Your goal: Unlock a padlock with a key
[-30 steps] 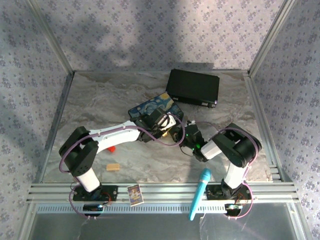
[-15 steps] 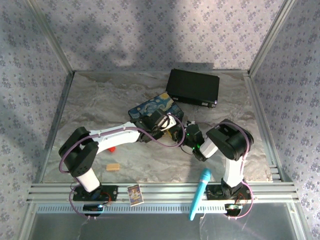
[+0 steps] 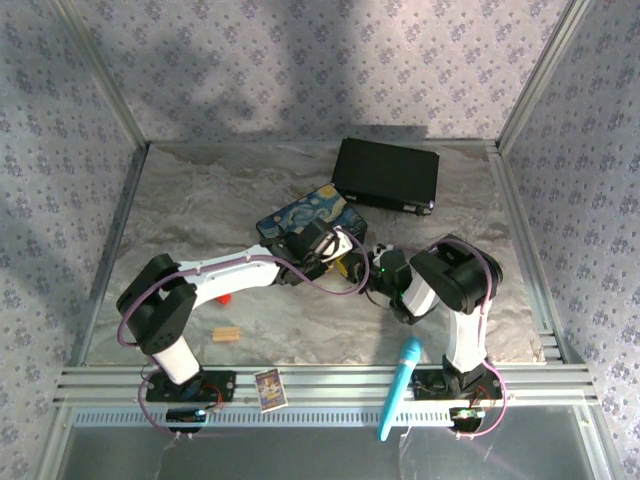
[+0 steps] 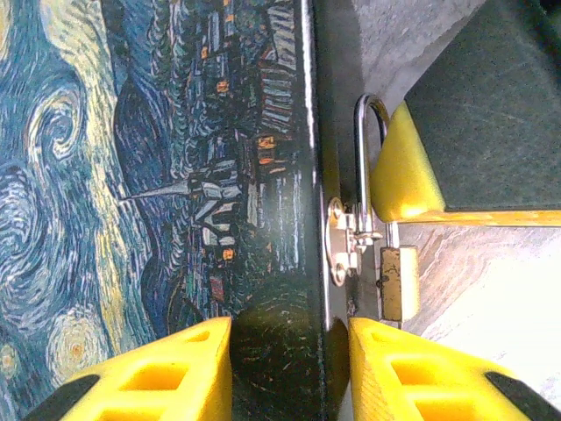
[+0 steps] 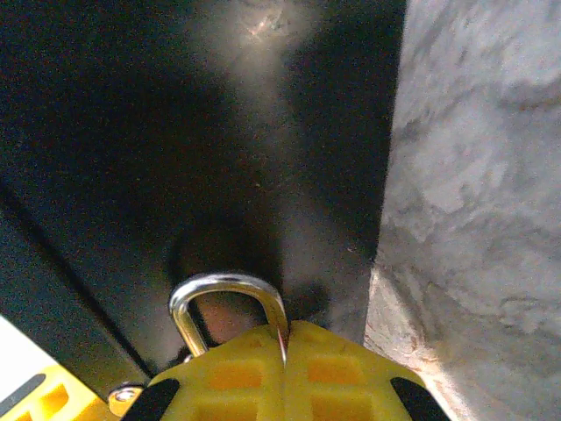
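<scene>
My right gripper [image 5: 285, 338] pinches the tiny brass-gold padlock [image 4: 399, 285] by its silver loop, just beside the blue painted tin [image 4: 131, 175]. My left gripper [image 4: 289, 331] is partly open over the tin's edge.

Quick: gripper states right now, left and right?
Left gripper: fingers straddle the edge of the painted tin; whether it grips cannot be told.
Right gripper: closed on the shackle of the padlock.

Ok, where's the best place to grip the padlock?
Probably the padlock by its brass body, from the side away from the tin: that side is bare table, while the thin shackle is threaded through the hasp with the right gripper crowding it.
</scene>
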